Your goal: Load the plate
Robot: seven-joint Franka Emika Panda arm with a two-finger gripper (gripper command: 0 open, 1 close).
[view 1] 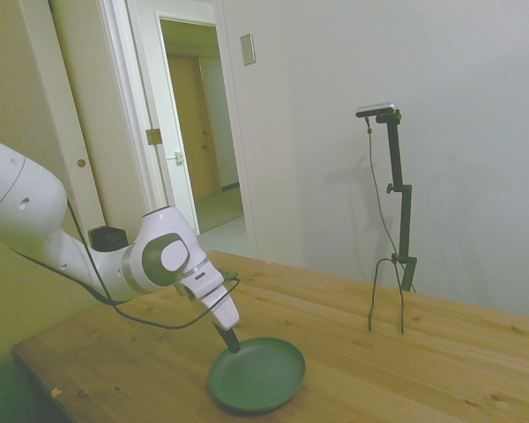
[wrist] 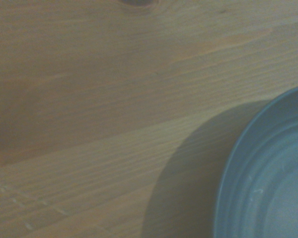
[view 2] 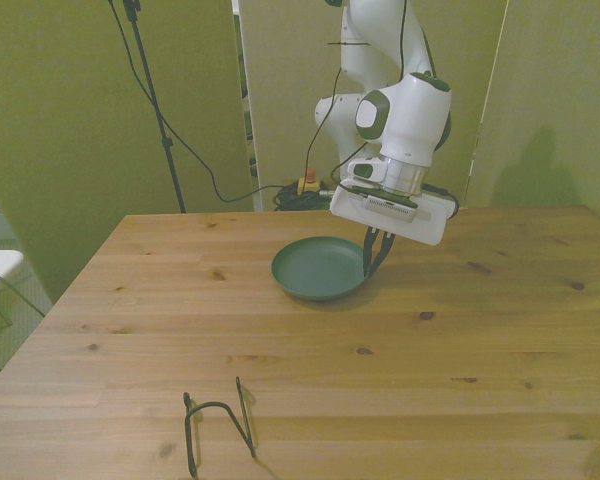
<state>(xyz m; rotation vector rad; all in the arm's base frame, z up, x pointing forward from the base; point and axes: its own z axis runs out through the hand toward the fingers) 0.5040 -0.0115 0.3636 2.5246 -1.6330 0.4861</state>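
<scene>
The gripper (view 2: 374, 262) pinches the plate (view 2: 318, 268) rim on a knotty wooden table (view 2: 300, 350); pale walls, open doorway (view 1: 198, 132).

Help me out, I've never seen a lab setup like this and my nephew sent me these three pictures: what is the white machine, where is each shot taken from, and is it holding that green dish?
The white machine is a robot arm, and its gripper, a two-finger claw, is at the rim of the green plate. One picture is taken from off one side of the wooden table, one from across the table facing the robot, and the blurry close-up from a camera on the arm's wrist, showing the plate's edge and bare wood. The plate has nothing in it. The dark fingers reach down to its rim, and they are actually gripping it.
</scene>
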